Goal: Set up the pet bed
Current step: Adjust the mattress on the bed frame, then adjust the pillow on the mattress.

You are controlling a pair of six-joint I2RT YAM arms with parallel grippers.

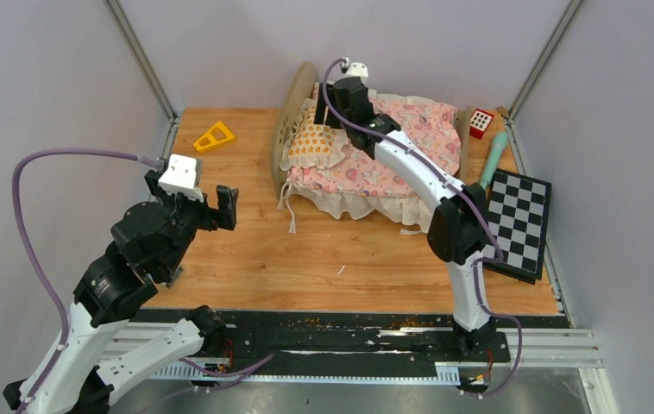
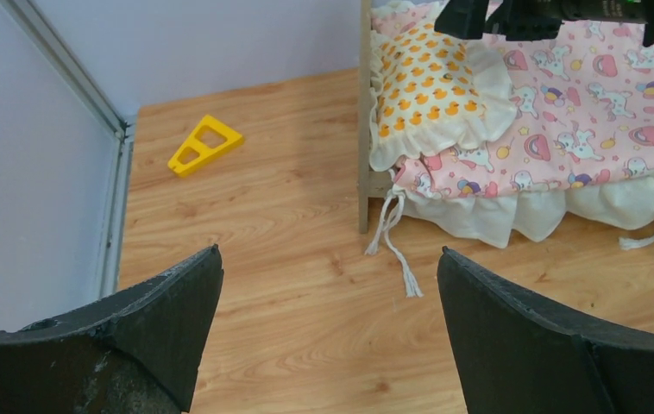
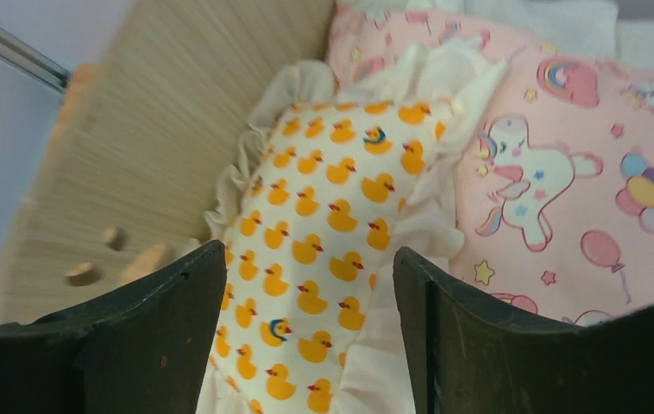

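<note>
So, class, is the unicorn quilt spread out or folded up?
Spread out: the unicorn quilt lies flat across the pet bed, its ruffle hanging over the side.

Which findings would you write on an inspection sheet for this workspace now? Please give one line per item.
Surface: wooden table top, small scraps near the front.
Job's things: pet bed stands at the back; pink quilt spread over it; headboard at its left end; duck-print pillow on the quilt by the headboard.
Clutter: yellow triangle; red block; teal stick; checkered board.
Grippers: left gripper jaws wide, empty, over bare wood; right gripper jaws apart over the pillow.
Cables: purple cables, one looping off each arm.
Surroundings: grey walls; black rail at the near edge.
</note>
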